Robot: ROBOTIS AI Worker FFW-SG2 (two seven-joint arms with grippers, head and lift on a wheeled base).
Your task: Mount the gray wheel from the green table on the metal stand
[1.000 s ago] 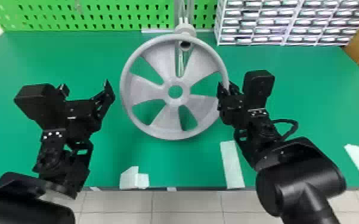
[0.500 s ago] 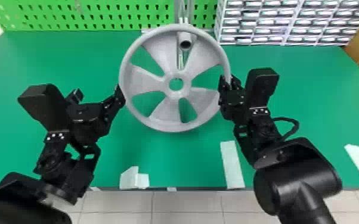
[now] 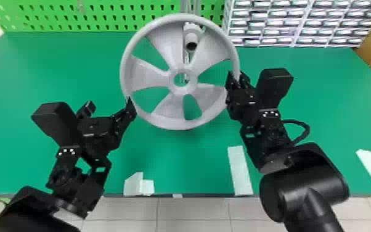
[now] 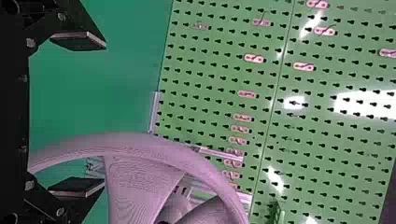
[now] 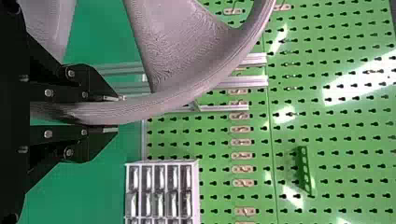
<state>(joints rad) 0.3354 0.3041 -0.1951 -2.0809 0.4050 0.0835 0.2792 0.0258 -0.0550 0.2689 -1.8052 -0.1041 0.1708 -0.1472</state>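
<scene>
Right claw (image 3: 238,77) is closed on the wheel (image 3: 151,74), its two fingers (image 5: 109,129) to either side of the rim at the wheel's right. I have the wheel up over the table (image 3: 178,160), toward its far side and in front of the stand (image 3: 189,5), with its spoked face turned to my head camera. Looking through the gap between two far spokes, I see the open end of the stand's tube (image 3: 191,40); the wheel's hub (image 3: 175,88) lines up nearer than that tube in my head view. Left claw (image 3: 109,106) is wide open at the wheel's near left, with one finger right at the rim and the other well apart from it, off to the left; I can't tell whether that nearer finger touches. Both arms come in from the near side, one on the left and one on the right. Farther out, I see white strips (image 3: 240,172) lying on the table along its near edge, between the arms and out to the right. Green pegboard (image 3: 101,15) runs along the far side behind the stand, and a rack of small drawers (image 3: 263,23) is at the far right. Pale floor tiles (image 3: 194,209) show past the table's near edge.
</scene>
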